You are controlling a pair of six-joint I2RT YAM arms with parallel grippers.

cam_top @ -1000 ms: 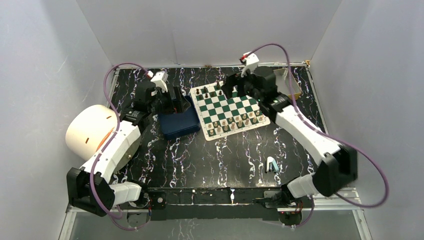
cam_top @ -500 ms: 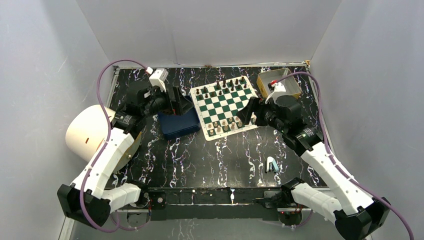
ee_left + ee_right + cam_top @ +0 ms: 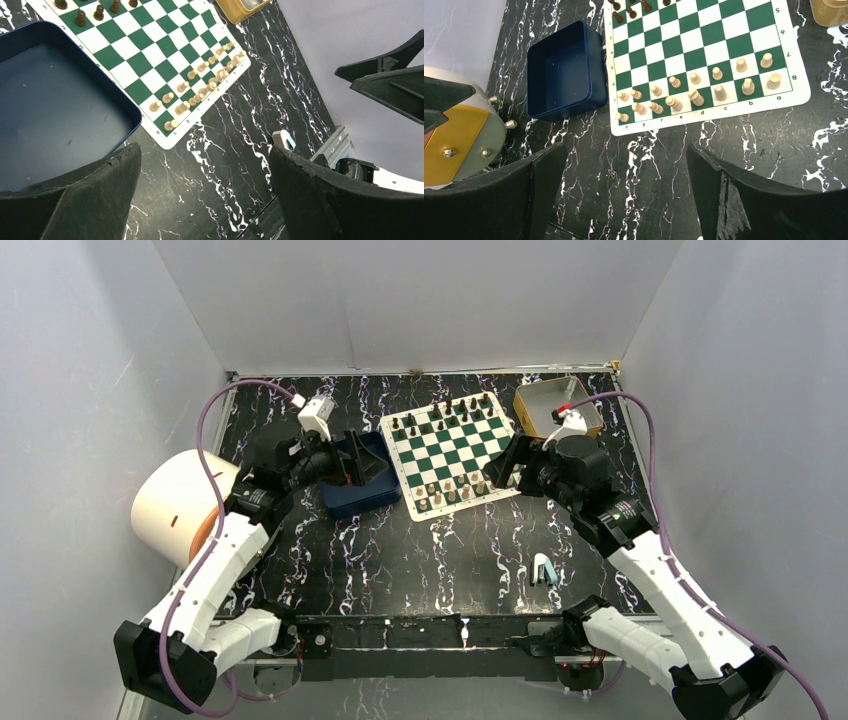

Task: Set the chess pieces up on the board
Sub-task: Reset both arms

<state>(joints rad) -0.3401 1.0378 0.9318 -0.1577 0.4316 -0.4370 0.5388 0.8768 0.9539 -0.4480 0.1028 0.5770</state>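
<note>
You look close to done. The cream chess pieces (image 3: 695, 96) stand upright in two full rows of eight along the board's (image 3: 719, 50) near edge, one to a square, and the dark pieces (image 3: 80, 19) line its far edge. The blue tray (image 3: 569, 107), just beside the board's left side, holds nothing. Both claws gape wide and carry nothing: the left gripper (image 3: 204, 155) hangs left of the board, the right gripper (image 3: 626, 150) off its near right corner.
</note>
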